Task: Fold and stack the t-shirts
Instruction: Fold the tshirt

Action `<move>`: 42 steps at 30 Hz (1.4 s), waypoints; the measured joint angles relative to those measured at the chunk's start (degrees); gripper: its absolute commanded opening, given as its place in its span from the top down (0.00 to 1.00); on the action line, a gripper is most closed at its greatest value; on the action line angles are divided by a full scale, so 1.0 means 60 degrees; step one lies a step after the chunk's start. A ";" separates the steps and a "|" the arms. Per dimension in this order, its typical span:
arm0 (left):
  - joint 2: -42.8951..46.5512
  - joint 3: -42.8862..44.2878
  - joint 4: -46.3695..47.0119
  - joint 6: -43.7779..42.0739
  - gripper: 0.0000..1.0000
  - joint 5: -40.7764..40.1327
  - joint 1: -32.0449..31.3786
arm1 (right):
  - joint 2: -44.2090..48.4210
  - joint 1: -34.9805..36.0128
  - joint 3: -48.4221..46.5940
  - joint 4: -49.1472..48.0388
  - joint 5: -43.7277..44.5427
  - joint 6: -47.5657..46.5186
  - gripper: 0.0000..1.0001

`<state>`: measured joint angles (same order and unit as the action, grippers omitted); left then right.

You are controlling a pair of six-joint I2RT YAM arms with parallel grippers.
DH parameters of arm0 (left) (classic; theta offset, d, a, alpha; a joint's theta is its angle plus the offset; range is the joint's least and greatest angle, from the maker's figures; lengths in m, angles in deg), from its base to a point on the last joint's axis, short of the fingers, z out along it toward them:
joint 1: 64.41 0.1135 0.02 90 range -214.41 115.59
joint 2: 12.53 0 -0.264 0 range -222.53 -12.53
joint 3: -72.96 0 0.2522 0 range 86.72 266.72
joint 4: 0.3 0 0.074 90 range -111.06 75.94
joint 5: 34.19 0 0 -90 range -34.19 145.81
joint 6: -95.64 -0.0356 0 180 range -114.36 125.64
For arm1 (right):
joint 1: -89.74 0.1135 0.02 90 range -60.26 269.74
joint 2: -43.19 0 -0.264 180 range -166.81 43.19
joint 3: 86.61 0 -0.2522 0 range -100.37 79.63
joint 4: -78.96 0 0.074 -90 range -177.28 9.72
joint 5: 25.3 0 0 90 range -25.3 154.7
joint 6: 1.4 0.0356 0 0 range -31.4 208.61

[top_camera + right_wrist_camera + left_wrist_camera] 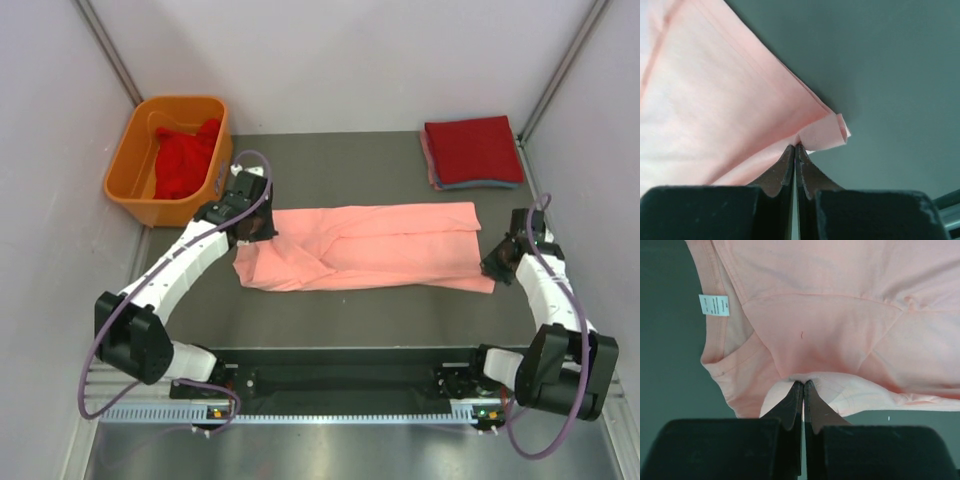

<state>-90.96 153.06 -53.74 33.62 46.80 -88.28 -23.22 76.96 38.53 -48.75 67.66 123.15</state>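
A salmon-pink t-shirt (pixel 370 245) lies on the dark table, folded lengthwise into a long band. My left gripper (pixel 264 230) is at its left end, shut on a pinch of the fabric. In the left wrist view the gripper (pixel 803 384) holds an edge of the shirt (pixel 840 325), just below the collar, and the white neck label (pixel 714 305) shows at upper left. My right gripper (pixel 493 266) is at the shirt's near right corner. In the right wrist view it (pixel 795 146) is shut on the shirt (pixel 715 115) beside a curled corner. A stack of folded tees (pixel 472 150), red on top, lies at the back right.
An orange plastic tub (pixel 128 170) at the back left holds a crumpled red t-shirt (pixel 188 158). Pale walls close in the table on the left, right and back. A metal rail (pixel 340 410) runs along the near edge between the arm bases.
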 measured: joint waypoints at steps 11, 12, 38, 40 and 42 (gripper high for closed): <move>-0.1410 0.1151 -0.0178 -0.0047 1.00 -0.0554 0.0364 | -0.2055 0.0255 -0.1413 -0.0867 0.0240 -0.0863 1.00; -0.1534 0.1264 -0.0200 -0.0058 1.00 -0.0630 0.0415 | -0.2226 0.0280 -0.1468 -0.0951 0.0200 -0.0958 1.00; -0.3016 0.2841 -0.0907 -0.1206 1.00 -0.1971 0.0827 | -0.5402 0.1810 -0.3646 -0.1530 0.0922 -0.1829 1.00; -0.3224 0.2903 -0.0903 -0.1239 1.00 -0.1967 0.0827 | -0.5475 0.1818 -0.3687 -0.1548 0.0976 -0.1789 1.00; -0.3402 0.2951 -0.0907 -0.1275 1.00 -0.1974 0.0831 | -0.5537 0.1818 -0.3748 -0.1530 0.1053 -0.1734 1.00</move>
<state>-111.38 170.77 -59.18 25.97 34.95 -83.30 -56.44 87.87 16.04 -57.93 73.97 112.75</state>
